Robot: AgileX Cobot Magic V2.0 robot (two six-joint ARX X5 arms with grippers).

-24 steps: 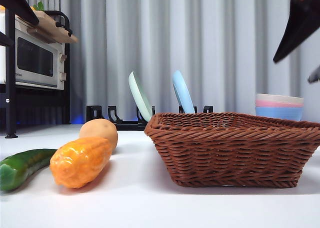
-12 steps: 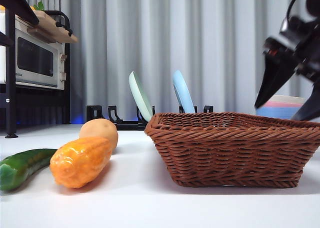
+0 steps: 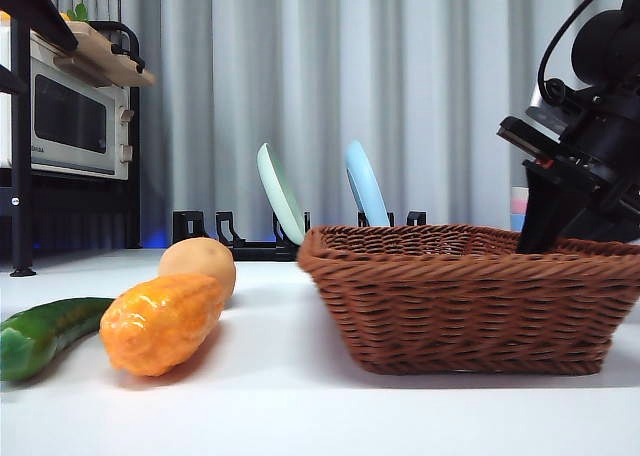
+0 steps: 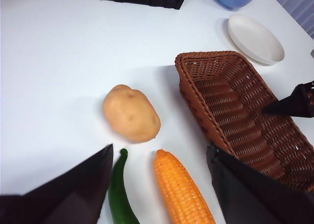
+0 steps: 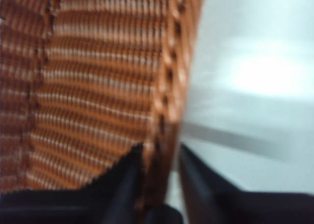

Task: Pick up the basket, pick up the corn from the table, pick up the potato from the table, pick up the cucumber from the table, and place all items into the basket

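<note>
Right wrist view: right gripper (image 5: 158,170) straddles basket (image 5: 98,86) rim.

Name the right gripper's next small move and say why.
Probably close fully on the basket rim, then lift. The right gripper already straddles the rim, one jaw inside, one outside, with corn, potato and cucumber on the table.
</note>
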